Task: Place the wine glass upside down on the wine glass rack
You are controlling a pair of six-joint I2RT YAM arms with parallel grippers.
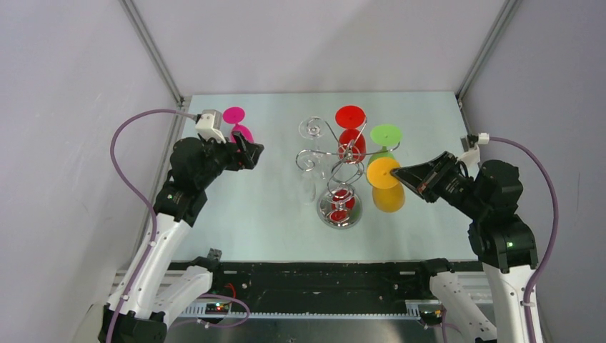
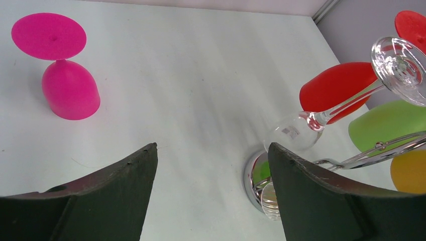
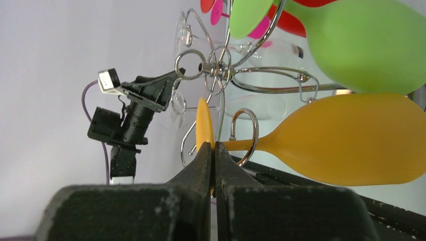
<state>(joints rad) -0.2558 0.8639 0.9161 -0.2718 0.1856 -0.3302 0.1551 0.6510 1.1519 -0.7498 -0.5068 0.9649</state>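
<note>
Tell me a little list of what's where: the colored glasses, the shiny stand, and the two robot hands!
Stand: wine glass rack, middle of the table
Hanging on it: red wine glass, green wine glass, orange wine glass, clear wine glass
Not on it: pink wine glass, upside down on the table, far left
Left gripper: open, empty, near the pink one
Right gripper: pinching the orange glass's foot

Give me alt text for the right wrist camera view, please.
The right gripper pinches the foot of an orange wine glass whose stem passes through a hook of the chrome rack. A green glass shows above it.
</note>
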